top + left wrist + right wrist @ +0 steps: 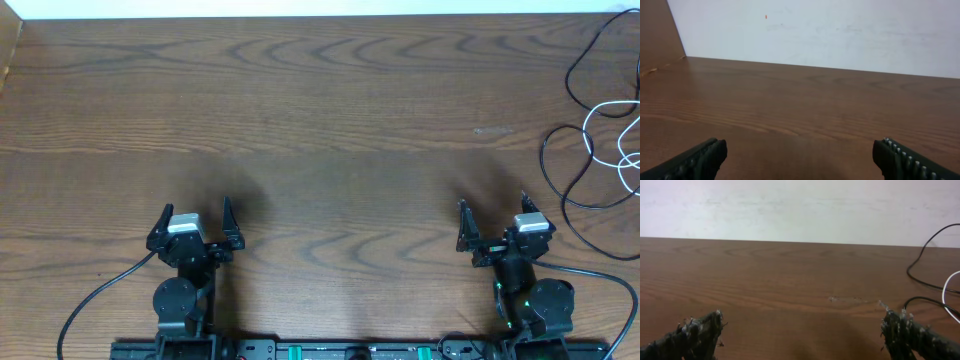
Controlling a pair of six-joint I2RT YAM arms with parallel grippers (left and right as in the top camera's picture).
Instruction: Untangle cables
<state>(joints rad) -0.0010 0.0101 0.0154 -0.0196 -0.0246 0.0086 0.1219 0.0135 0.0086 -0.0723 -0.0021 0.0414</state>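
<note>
The cables lie tangled at the table's far right edge. The thin black cable (546, 155) makes wide loops, and the white cable (600, 106) curls through them, running off the right side of the overhead view. My right gripper (493, 203) stands open near the front edge, left of the tangle and close beside it. In the right wrist view the open right gripper (801, 320) holds nothing; the black cable (920, 260) and a bit of the white cable (946, 287) show at the right. My left gripper (196, 208) is open at the front left, with its open jaws (800, 150) over bare wood.
The wooden table (320, 120) stretches wide between the arms and the back edge. A white wall (815, 30) rises behind it. A thicker black arm wire (95, 295) trails from the left arm's gripper end.
</note>
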